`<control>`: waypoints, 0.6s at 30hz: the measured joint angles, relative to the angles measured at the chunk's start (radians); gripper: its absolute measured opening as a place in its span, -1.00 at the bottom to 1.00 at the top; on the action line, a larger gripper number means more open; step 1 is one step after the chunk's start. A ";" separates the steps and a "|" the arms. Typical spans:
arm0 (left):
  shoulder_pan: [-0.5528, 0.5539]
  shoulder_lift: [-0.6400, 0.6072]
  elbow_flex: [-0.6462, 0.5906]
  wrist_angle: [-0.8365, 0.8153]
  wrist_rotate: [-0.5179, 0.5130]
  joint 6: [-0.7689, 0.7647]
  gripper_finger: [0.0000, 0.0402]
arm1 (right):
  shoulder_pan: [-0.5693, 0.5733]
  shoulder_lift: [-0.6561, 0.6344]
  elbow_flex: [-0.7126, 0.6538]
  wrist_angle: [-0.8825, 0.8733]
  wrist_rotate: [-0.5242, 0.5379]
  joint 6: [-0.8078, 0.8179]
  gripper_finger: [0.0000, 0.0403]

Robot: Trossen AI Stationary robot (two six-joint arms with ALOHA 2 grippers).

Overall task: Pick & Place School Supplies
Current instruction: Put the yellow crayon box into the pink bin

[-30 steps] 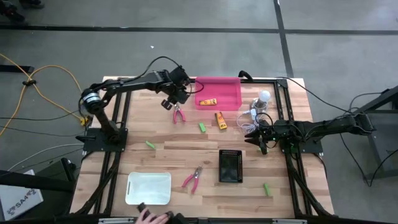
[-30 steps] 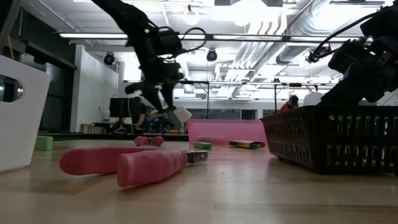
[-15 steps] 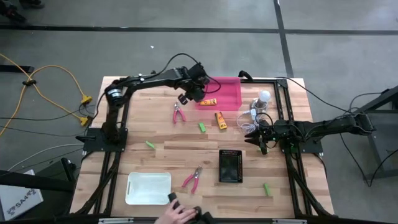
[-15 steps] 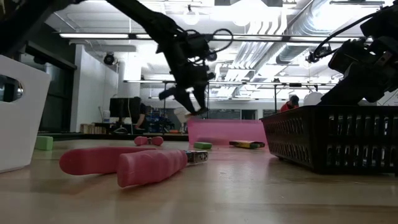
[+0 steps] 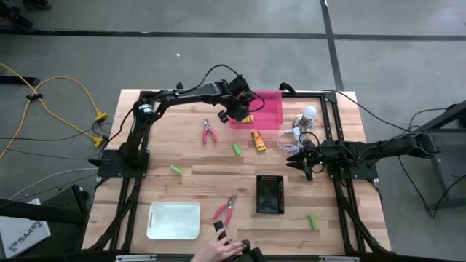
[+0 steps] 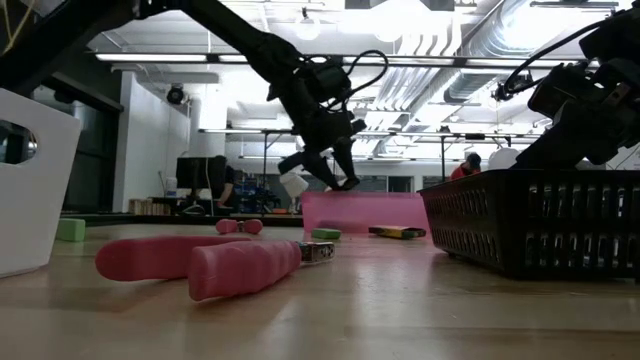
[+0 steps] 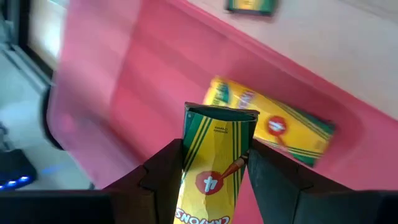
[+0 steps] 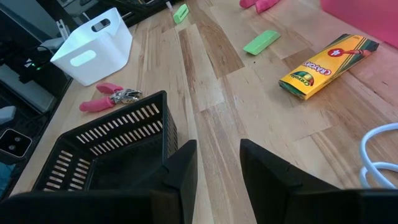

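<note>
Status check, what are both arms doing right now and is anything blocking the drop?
Left gripper shut on crayon box, over pink bin. One crayon box already inside. Right gripper open, idle near black basket. Drop unobstructed.

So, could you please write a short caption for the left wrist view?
Left pincer holding a crayon box above the pink bin, where another crayon box already lies.

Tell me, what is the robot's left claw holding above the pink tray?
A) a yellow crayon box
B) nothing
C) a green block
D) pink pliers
A: the left gripper clamps a yellow crayon box over the pink tray, where another crayon box lies.
</note>
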State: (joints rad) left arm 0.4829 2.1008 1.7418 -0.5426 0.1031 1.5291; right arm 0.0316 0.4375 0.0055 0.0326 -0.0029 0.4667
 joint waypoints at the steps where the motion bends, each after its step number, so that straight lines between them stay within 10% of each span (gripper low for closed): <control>1: 0.000 0.005 0.001 0.014 0.002 -0.001 -0.19 | 0.000 0.000 0.000 0.000 0.000 0.000 -0.45; 18: 0.043 0.023 -0.001 0.029 0.068 -0.062 -0.04 | 0.000 0.000 0.000 0.000 0.000 0.000 -0.45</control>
State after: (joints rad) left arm 0.5258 2.1242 1.7409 -0.5135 0.1708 1.4675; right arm 0.0315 0.4376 0.0055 0.0326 -0.0029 0.4664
